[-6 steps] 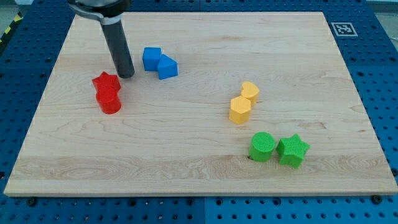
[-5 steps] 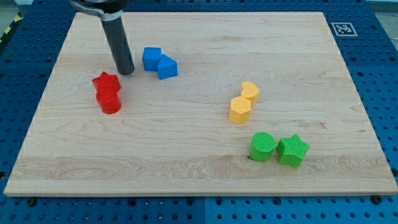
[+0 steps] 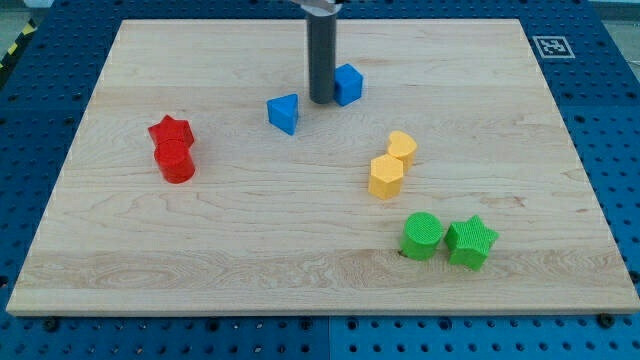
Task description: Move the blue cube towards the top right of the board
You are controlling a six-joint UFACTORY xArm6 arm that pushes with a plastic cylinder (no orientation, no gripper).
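Board of pale wood fills most of the view, lying on a blue perforated table. At the board's top right corner sits a small black-and-white square marker, a fiducial pattern with no readable letters or brand on it; no other writing shows anywhere.

My tip stands in the upper middle of the board, the dark rod rising straight out of the view's top. It carries no jaws and holds nothing; it simply presses against the left face of the blue cube, which sits just to the view's right of the rod, touching it or very nearly so. The cube is in the upper centre of the board, well short of the top right corner.

A second blue block, wedge-like in shape, lies apart to the view's lower left of my tip.

At the view's left a red star touches a red cylinder just below it. Right of centre a yellow hexagonal block and a yellow heart touch one another diagonally. Toward the lower right a green cylinder stands just beside a green star
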